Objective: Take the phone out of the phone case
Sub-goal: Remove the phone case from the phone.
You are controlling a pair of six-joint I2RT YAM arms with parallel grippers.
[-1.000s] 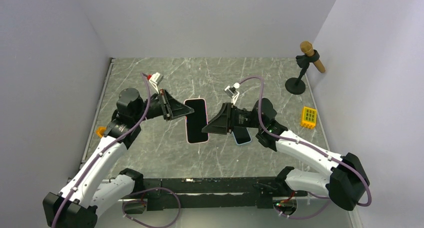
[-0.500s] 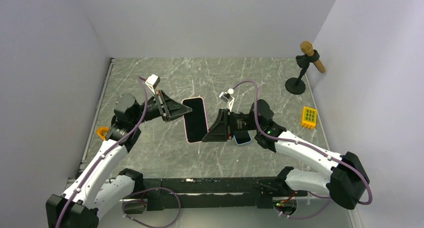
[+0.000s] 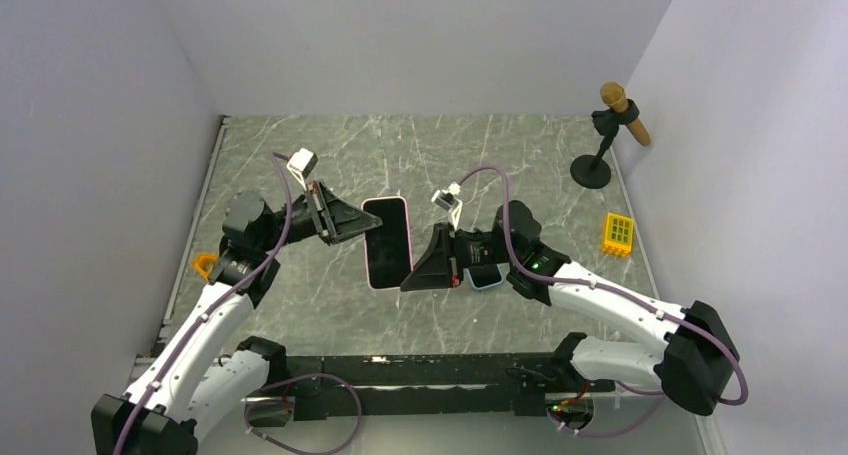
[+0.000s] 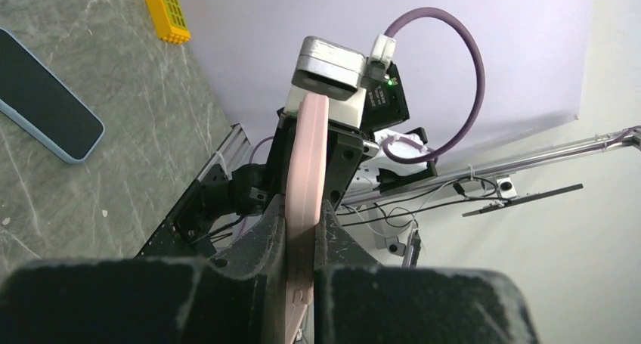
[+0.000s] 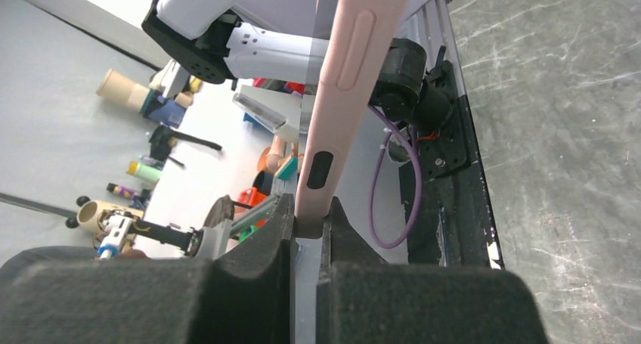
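A phone with a dark screen (image 3: 389, 237) sits in a pink phone case (image 3: 372, 275) and is held up off the table between both arms. My left gripper (image 3: 355, 225) is shut on the case's left edge; in the left wrist view the pink case (image 4: 308, 162) runs edge-on between the jaws of my left gripper (image 4: 302, 234). My right gripper (image 3: 412, 278) is shut on the case's lower right corner. In the right wrist view the pink case edge (image 5: 349, 94) with its side button rises out of my right gripper (image 5: 308, 223).
A second phone in a light blue case (image 3: 486, 275) lies flat on the marble table behind the right gripper, the same phone (image 4: 45, 106) showing in the left wrist view. A yellow block (image 3: 618, 234) and a microphone on a stand (image 3: 603, 140) are at the right. An orange piece (image 3: 203, 265) sits at the left edge.
The right gripper moved in to the phone's lower right corner and closed on the case. The left arm, still gripping, shifted the phone slightly left.
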